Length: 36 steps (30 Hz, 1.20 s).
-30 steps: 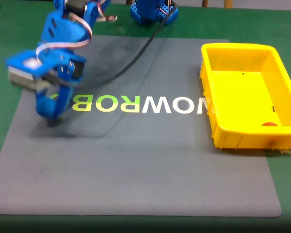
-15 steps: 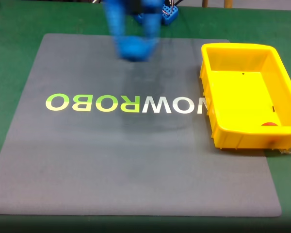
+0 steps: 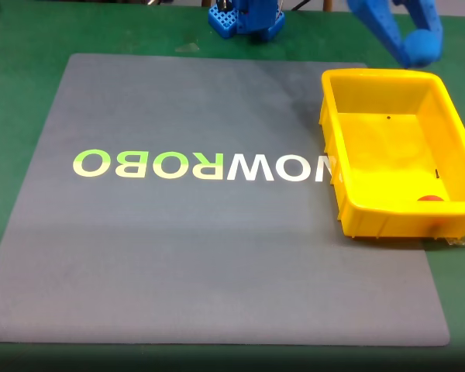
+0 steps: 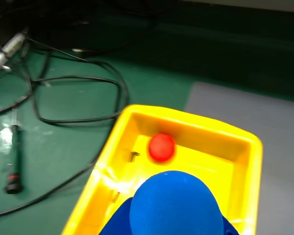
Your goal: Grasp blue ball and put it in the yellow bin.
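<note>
Small matte blue ball [image 3: 423,44], clamped in the blue plastic pincer [image 3: 413,46], has swung from mid-mat to above the far rim of the large yellow rectangular bin [image 3: 349,198].

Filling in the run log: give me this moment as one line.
phase: carry | gripper: shut on blue ball | position: above far rim of yellow bin | bin contents: red ball | release: not yet

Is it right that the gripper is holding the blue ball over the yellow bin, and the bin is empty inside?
Not quite. The gripper does hold the blue ball above the yellow bin, but the bin is not empty: the wrist view shows a small red ball lying on its floor.
</note>
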Motion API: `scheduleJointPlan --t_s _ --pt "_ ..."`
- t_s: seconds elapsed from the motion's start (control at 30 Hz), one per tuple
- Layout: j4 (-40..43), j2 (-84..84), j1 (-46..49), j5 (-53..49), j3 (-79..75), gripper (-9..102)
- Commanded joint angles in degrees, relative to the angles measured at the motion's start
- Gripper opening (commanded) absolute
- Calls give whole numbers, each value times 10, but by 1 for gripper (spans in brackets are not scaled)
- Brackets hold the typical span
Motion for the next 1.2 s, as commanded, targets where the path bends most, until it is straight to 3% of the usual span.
scheduleJointPlan --t_s 0.0,0.23,0.27,0.37,0.47,0.93,1.17 --pt "0 20 -18 10 -6 0" --pt "-5 9 -6 1 -6 1" --pt "-4 8 -4 0 -6 8" --pt "-2 4 2 -7 -6 43" --pt "-5 2 6 -8 -6 51" --pt "4 14 21 -15 -3 54" --pt "4 142 39 -38 99 52"
